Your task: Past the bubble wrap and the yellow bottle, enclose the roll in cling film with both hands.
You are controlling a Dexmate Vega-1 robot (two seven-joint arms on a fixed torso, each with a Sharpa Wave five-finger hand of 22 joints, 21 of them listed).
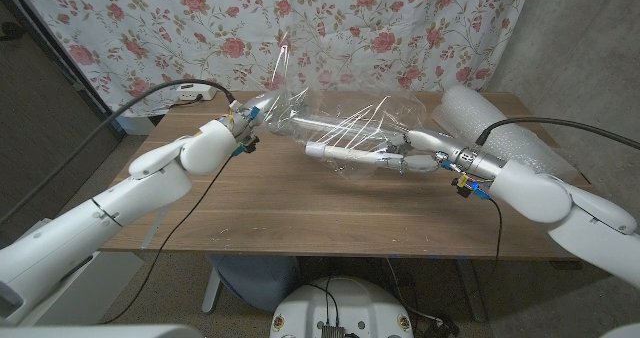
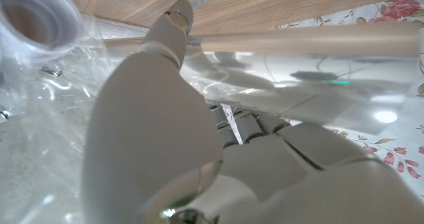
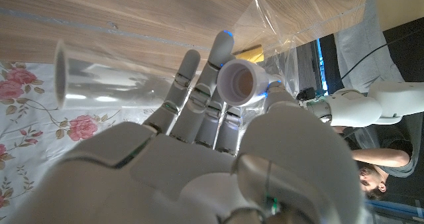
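Out over the middle of the surface (image 1: 300, 213), the right robot hand (image 1: 420, 161) has its fingers wrapped around one end of the white roll (image 1: 345, 155), and the right wrist view confirms it: the open end of the roll (image 3: 240, 83) sits tucked between thumb and fingers (image 3: 199, 91). That roll is held well above the wood, angled from the right robot hand toward the middle of the surface. Across on the other side, the left robot hand (image 1: 243, 121) is raised above the far left part of the surface, closing around one end of the cling film (image 1: 330, 113) roll. From the left wrist view, the fingers (image 2: 171, 32) reach up into the clear sheet (image 2: 59, 124), with a cardboard-cored tube end (image 2: 33, 15) showing through the plastic just beside them. The cling film stretches in a crinkled, glossy span between the two hands, draped over the roll. Beyond the right arm, a sheet of bubble wrap (image 1: 500, 128) lies at the far right end of the surface. Behind everything hangs a floral curtain (image 1: 350, 28). A small patch of yellow (image 3: 250, 53) glints through the film in the right wrist view, too obscured to identify. A person (image 3: 377, 174) shows at the edge there.
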